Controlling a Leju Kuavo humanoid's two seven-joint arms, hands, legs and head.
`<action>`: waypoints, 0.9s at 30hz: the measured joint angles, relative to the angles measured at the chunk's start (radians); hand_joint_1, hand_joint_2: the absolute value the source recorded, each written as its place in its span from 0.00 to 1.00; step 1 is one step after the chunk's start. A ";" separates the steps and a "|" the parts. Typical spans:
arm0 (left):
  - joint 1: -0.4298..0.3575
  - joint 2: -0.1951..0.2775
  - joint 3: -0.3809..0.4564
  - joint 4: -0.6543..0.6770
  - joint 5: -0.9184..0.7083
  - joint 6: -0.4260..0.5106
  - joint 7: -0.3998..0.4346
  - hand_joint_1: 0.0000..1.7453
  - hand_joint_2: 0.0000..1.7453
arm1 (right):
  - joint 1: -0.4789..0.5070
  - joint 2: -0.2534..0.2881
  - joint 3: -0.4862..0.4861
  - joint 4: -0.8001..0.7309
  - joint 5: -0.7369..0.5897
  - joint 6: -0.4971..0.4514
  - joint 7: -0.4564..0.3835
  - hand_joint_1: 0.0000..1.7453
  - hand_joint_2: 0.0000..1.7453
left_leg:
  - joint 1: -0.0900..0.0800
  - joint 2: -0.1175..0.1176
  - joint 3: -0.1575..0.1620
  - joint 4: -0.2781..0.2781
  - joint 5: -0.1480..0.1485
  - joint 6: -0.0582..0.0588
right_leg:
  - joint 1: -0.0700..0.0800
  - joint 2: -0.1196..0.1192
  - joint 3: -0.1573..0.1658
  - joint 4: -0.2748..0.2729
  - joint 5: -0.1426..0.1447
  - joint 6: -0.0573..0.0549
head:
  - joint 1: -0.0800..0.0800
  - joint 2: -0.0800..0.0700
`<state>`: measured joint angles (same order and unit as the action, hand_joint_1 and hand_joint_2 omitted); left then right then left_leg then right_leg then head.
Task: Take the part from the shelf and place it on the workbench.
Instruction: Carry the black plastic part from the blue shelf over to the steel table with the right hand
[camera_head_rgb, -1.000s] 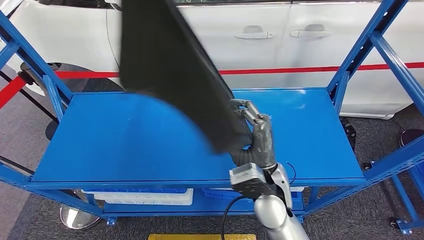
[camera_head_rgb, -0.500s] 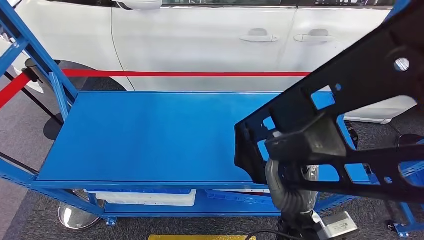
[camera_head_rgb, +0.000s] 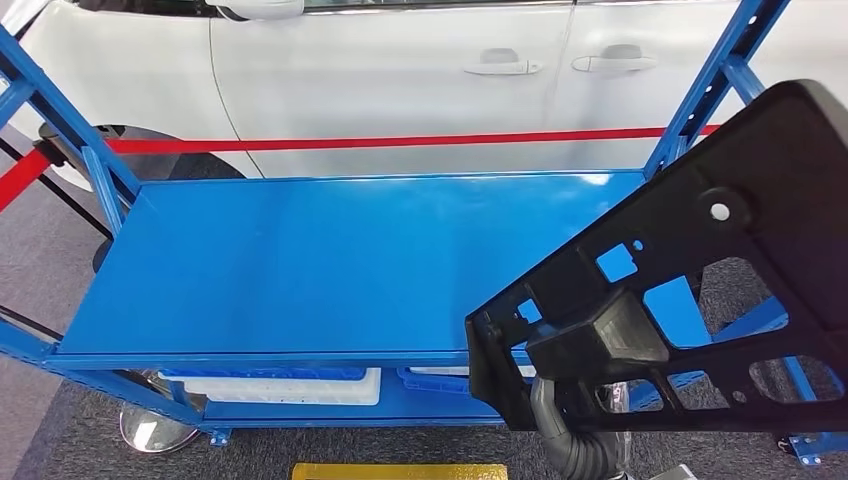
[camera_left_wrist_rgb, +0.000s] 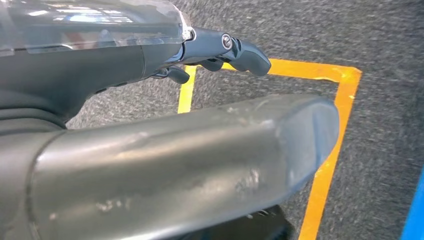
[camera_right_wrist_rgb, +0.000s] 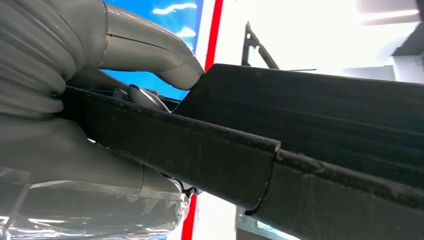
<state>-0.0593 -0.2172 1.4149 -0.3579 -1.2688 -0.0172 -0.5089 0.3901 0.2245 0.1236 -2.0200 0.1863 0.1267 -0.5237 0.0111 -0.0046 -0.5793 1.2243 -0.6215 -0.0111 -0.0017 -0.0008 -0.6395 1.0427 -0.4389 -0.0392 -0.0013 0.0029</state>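
The part (camera_head_rgb: 740, 250) is a large black plastic panel with cut-out holes, held tilted in the air in front of the blue shelf's (camera_head_rgb: 300, 260) right end, off its deck. My right hand (camera_head_rgb: 562, 425) grips it from below and is mostly hidden behind it. In the right wrist view, the thumb and fingers of the right hand (camera_right_wrist_rgb: 85, 105) clamp the part's black ribbed edge (camera_right_wrist_rgb: 310, 135). My left hand (camera_left_wrist_rgb: 150, 100) hangs over grey carpet, fingers apart and holding nothing.
A white car (camera_head_rgb: 400, 70) stands right behind the shelf, with a red barrier belt between them. Blue uprights (camera_head_rgb: 715, 80) frame the shelf's ends. White bins (camera_head_rgb: 280, 385) sit on the lower level. Yellow floor tape (camera_left_wrist_rgb: 330, 150) marks the carpet by my left hand.
The part swung from upright over the shelf's middle down to the lower right, clear of the deck, still in my right hand. The view has shifted a little.
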 joint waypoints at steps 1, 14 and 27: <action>-0.001 0.002 0.000 -0.002 -0.001 -0.002 0.000 0.00 0.00 | 0.003 0.005 -0.003 0.001 0.004 0.004 0.000 1.00 1.00 | -0.004 0.000 0.050 -0.078 0.025 0.010 | 0.002 0.000 -0.006 0.001 0.007 0.000 | 0.000 0.000; 0.000 0.017 0.000 -0.018 -0.017 -0.012 0.005 0.00 0.00 | 0.044 0.032 -0.033 0.013 0.021 0.020 -0.041 1.00 1.00 | -0.013 0.017 0.035 -0.249 0.178 0.052 | -0.017 0.000 -0.053 0.244 -0.151 0.065 | 0.000 0.000; 0.007 0.004 -0.001 -0.053 -0.036 -0.030 0.032 0.00 0.00 | 0.055 0.035 -0.035 0.020 0.020 0.017 -0.042 1.00 1.00 | 0.000 0.010 -0.090 0.001 0.021 -0.016 | -0.015 -0.003 0.087 -0.037 -0.040 0.004 | 0.000 0.000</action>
<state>-0.0523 -0.2134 1.4141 -0.4109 -1.3050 -0.0475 -0.4766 0.4446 0.2594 0.0890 -1.9997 0.2067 0.1440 -0.5655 0.0112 0.0059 -0.6697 1.2249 -0.6004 -0.0276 -0.0167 -0.0039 -0.5520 1.0053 -0.4793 -0.0351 -0.0016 0.0030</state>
